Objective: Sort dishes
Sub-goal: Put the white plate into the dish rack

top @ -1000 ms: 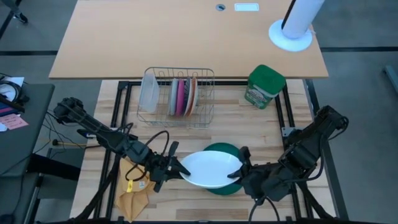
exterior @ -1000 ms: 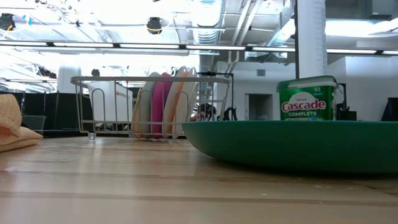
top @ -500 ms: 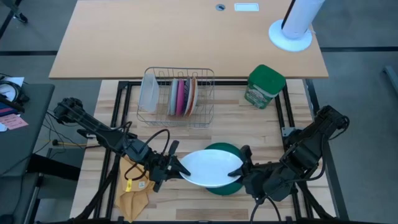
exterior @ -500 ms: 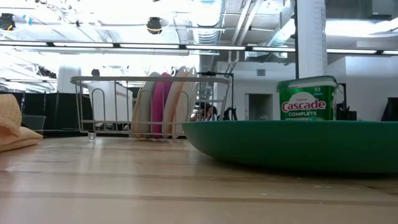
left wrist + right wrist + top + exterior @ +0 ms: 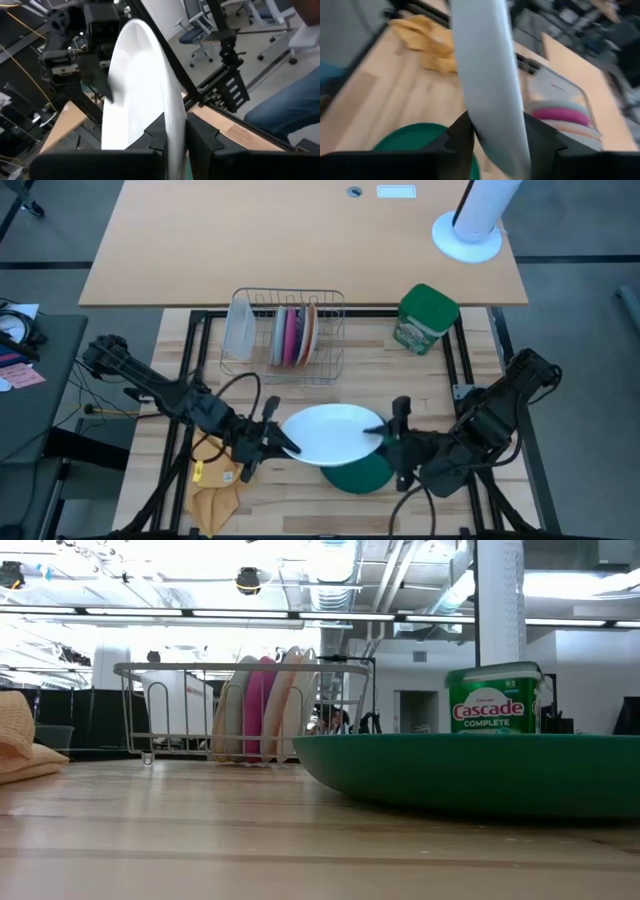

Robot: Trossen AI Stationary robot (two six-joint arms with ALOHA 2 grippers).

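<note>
A large white plate (image 5: pixel 330 435) hangs over the table's near middle between my two grippers. My left gripper (image 5: pixel 283 442) is shut on its left rim and my right gripper (image 5: pixel 390 436) is opening on its right rim. A dark green plate (image 5: pixel 360 476) lies flat on the table under its near edge, and also shows in the low view (image 5: pixel 480 775). Small grey, pink and patterned plates (image 5: pixel 293 335) stand on edge in a wire rack (image 5: pixel 330 365). The white plate does not show in the low view. My left gripper pinches the white plate's left rim (image 5: pixel 172 125) between its two fingers (image 5: pixel 200 137), one on each face, coming level from the table's left. The plate is clear of the table. My right gripper has the opposite rim (image 5: pixel 495 127) loosely between its opening fingers (image 5: pixel 462 135), coming from the table's right.
A frosted container (image 5: pixel 240 328) stands at the rack's left end. A green canister (image 5: pixel 425 318) stands at the far right. A yellow cloth (image 5: pixel 215 485) lies near the left front edge. Bare wood lies between the rack and the plates.
Both grippers have carried the white plate a little toward the table's far edge. It now covers the green plate's far part and leaves its near part bare. The green plate has stayed where it was.
</note>
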